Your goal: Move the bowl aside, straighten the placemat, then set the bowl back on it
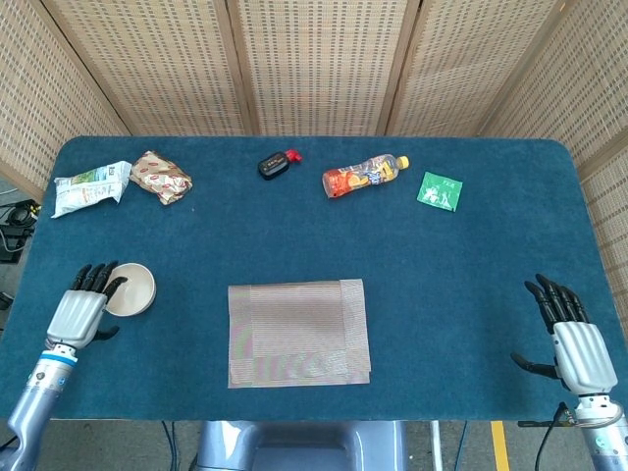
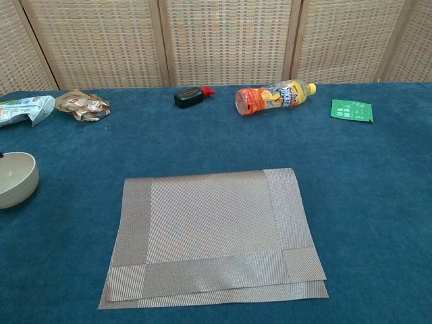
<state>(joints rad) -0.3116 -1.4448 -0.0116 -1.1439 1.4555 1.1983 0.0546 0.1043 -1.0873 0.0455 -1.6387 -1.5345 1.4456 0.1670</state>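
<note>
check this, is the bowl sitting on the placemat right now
No, the bowl rests on the blue table well to the left of the placemat, with bare cloth between them.

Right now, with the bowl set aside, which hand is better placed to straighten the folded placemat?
Probably the left hand: it sits nearer the grey woven placemat than the right hand.

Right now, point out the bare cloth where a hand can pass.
Widest bare patch: between the placemat and the right robot hand. A bare band runs between the placemat and the bottle. Crowded: back left by the snack packets, and around the bowl.
</note>
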